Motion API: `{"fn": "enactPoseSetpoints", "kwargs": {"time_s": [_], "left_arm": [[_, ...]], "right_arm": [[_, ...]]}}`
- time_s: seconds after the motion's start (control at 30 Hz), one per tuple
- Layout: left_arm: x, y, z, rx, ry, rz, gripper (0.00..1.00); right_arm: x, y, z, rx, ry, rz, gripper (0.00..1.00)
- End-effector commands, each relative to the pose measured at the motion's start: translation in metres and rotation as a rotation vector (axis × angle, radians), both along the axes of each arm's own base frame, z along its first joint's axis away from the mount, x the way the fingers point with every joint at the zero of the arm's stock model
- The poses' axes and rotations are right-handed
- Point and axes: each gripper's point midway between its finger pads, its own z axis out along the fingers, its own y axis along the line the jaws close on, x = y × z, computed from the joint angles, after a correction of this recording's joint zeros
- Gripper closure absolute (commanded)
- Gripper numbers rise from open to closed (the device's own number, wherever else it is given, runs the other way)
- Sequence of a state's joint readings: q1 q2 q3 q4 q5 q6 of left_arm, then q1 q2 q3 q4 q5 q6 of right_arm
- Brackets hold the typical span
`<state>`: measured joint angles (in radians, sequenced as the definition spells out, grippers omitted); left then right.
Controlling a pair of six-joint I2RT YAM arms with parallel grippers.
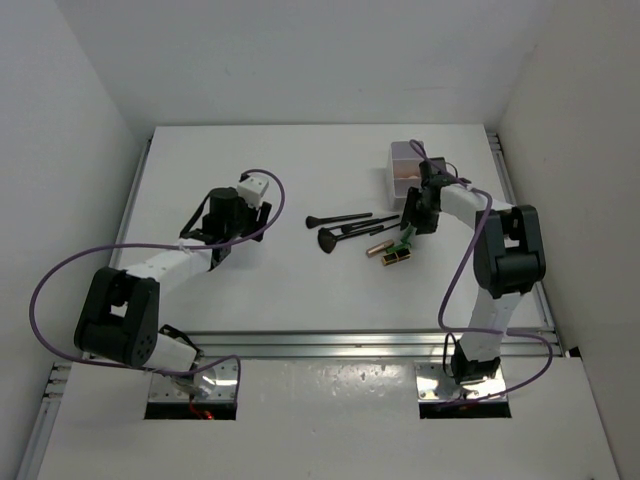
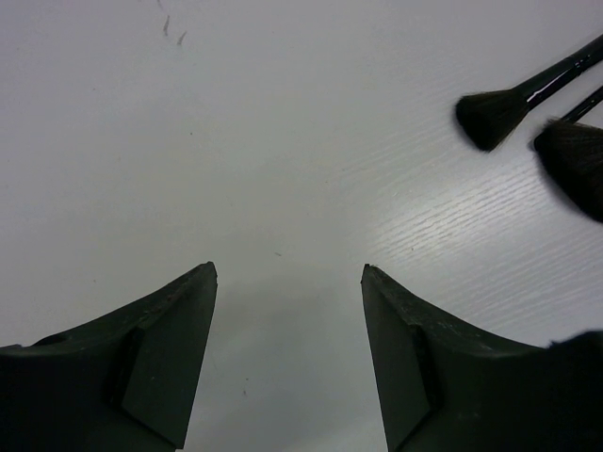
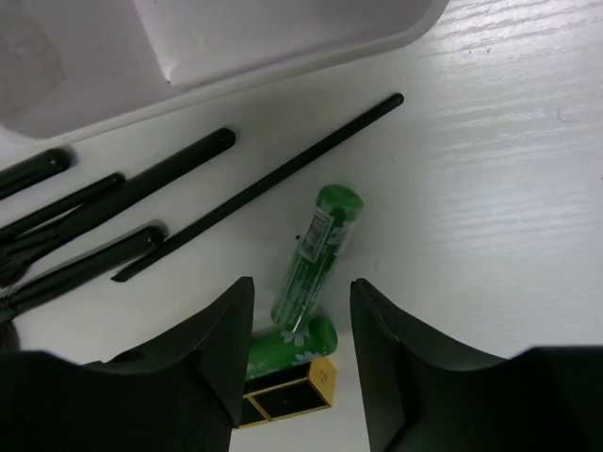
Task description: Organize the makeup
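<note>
R wrist: right claw (image 3: 301,287) spread above 2 green tubes (image 3: 320,235) and 1 gold tube (image 3: 292,394), near box (image 3: 283,38); 5 brush handles (image 3: 141,188). Top view only: peach sponge (image 1: 404,172) in box. L wrist: left claw (image 2: 289,273) spread over bare table (image 2: 236,141); 2 brush heads (image 2: 490,118).

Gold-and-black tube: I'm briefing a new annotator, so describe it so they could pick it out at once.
Find the translucent white box at the far right of the table. In the cluster just nearer the arms' bases, the gold-and-black tube lies closest to the bases, beside the green tubes. It alone is gold and squared, unlike the thin black brushes.
</note>
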<state>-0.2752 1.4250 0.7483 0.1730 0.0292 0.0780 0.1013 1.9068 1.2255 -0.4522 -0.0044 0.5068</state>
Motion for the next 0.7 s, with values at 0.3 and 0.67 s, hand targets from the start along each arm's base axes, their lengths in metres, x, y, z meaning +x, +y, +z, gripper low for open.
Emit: {"fn": "enactPoseSetpoints", "kwargs": {"time_s": [0.3, 0.67], "left_arm": [[0.005, -0.004, 0.022, -0.020, -0.070, -0.002, 0.29], [0.004, -0.002, 0.017, -0.011, -0.053, 0.007, 0.29]], "right_arm": [[0.007, -0.016, -0.017, -0.072, 0.027, -0.095, 0.66], [-0.006, -0.036, -0.016, -0.108, 0.040, -0.161, 0.97]]}}
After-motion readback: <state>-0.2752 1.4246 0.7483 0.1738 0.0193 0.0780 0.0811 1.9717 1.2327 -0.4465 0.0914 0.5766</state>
